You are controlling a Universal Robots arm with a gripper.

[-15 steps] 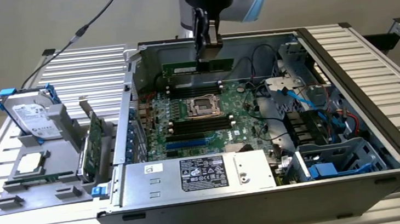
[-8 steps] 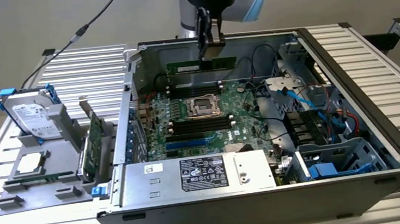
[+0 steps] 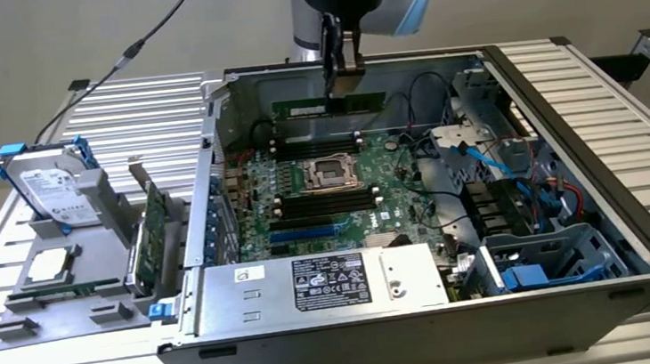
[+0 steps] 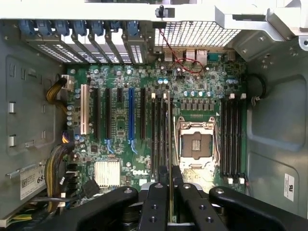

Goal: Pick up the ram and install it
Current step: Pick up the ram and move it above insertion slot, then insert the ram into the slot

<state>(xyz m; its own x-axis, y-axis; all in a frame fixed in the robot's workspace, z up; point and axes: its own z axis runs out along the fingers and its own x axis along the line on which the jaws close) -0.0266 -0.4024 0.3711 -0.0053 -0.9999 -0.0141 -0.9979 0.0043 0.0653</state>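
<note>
Gripper [image 3: 338, 98] hangs from the arm inside the open black and grey metal computer case [image 3: 614, 208]. The black fingers [image 3: 332, 74] are drawn narrow and clamp the ram [image 3: 300, 107], a long, thin green circuit stick, at about mid-length. The stick lies level and sticks out past the fingers on both sides.

Ram position: at the fingertips, raised above the large green motherboard [image 3: 304, 211], which lies flat directly beneath the fingers. No contact between stick and board can be made out.

Wrist view: the two finger blocks [image 4: 156, 202] sit close together, with a thin strip between them. Straight below them runs a bank of long black memory slots [image 4: 161, 130]. The square silver processor socket [image 4: 195, 144] is just beside that bank, and a second bank of black slots [image 4: 231, 134] lies beyond the socket.

Well away from the fingers, at the near end of the case: silver boxed power supply [image 3: 323, 285] with a black label.

Outside the case, on the slatted aluminium table [image 3: 114, 104], far from the fingers: a silver hard drive [image 3: 51, 190] standing in a grey plastic holder, and a wider green expansion card [image 3: 156, 221] on edge.
</note>
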